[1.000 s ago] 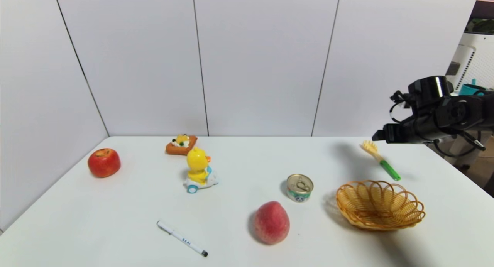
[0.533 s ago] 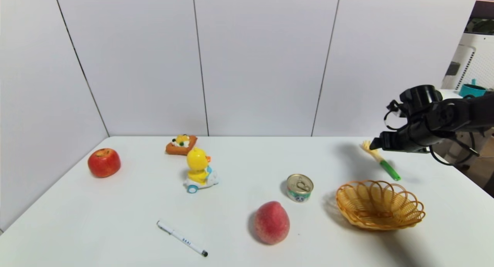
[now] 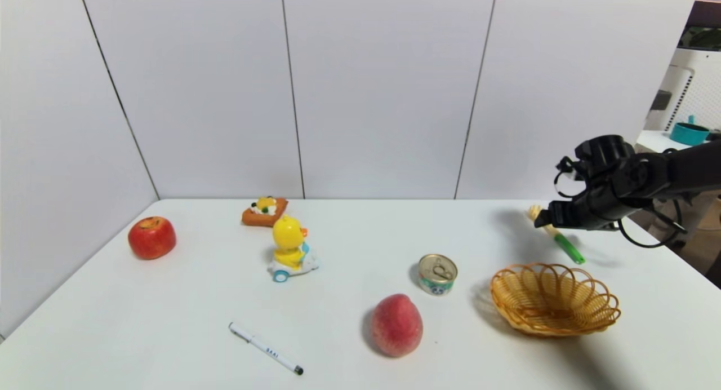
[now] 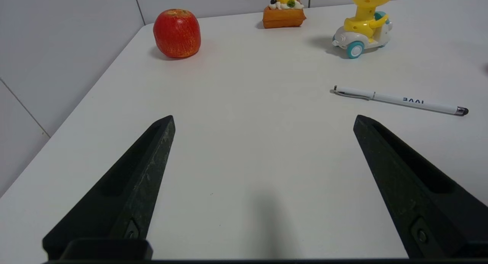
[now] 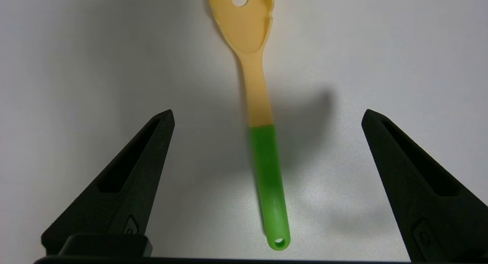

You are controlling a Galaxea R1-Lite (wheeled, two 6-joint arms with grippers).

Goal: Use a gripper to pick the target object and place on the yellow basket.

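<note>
From my remote station I read the white table [image 3: 360, 249] as the largest item, with the yellow basket [image 3: 555, 300] at its near right. The right gripper [image 3: 542, 221] reaches in from the right edge of the head view, pitched downward above the far right of the table. Its fingers [image 5: 126, 184] stand spread wide and hold nothing.

The target object [image 5: 259, 115] lies flat on the table just behind the basket, apart from it. Its long axis runs diagonally in the head view: pale yellow pronged head toward the back wall and the left, green handle toward the near right. In the right wrist view the utensil sits midway between the two fingers, lengthwise along the gripper's reach, touching neither.

Compared with a second ago, the right gripper has come lower and now overlaps the utensil's head; the utensil and basket have not shifted.

In the head view the gripper covers most of the yellow head. The right wrist view crops the prong tips.

The left gripper [image 4: 263, 119] is parked, fingers wide apart and empty, facing across the left part of the table.
</note>
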